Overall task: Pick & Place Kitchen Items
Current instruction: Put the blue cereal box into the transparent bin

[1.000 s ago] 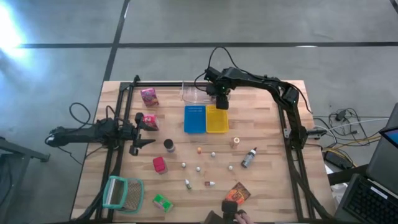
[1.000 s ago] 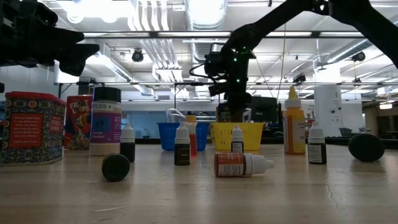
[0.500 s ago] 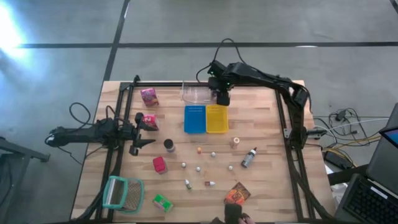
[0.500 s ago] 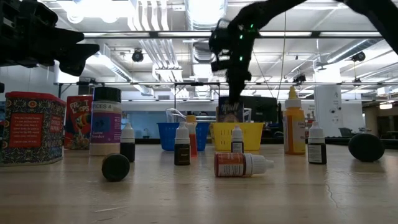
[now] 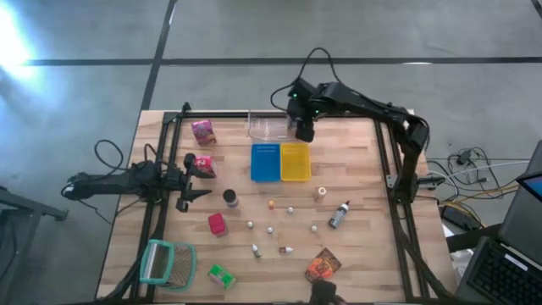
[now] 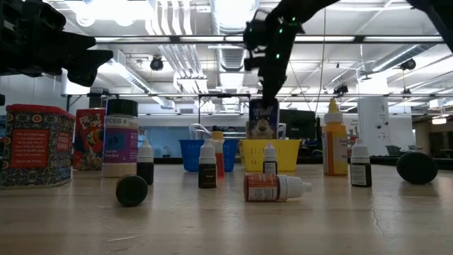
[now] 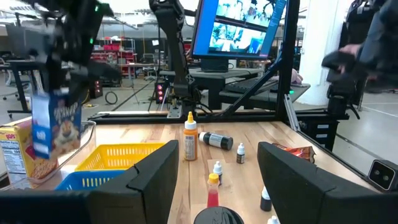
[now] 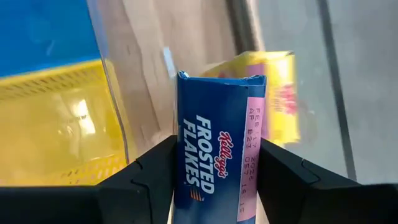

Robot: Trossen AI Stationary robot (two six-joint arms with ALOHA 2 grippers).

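Lifted behind the yellow tray (image 5: 295, 161), the right tool (image 5: 304, 132) grips a Frosted Flakes box (image 8: 214, 155); most groceries remain scattered across the tabletop (image 5: 364, 246).

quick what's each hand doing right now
left hand: open, empty, at the table's left edge
right hand: shut on the blue Frosted Flakes box, raised by the yellow tray

Counter (image 5: 364, 246): pale wood planks, matt, visible grain. Frosted Flakes box (image 8: 216, 155): printed blue cardboard, slight sheen, pinched between matt black plastic fingers (image 8: 146, 180) of right end effector (image 8: 214, 186). Yellow tray (image 5: 295, 161) and blue tray (image 5: 265, 162): perforated plastic, smooth. Clear tub (image 5: 269, 127): transparent glossy plastic. Frame rails (image 5: 398, 212): dark metal, matt. Floor (image 5: 85, 85): grey concrete, polished, glare patches.
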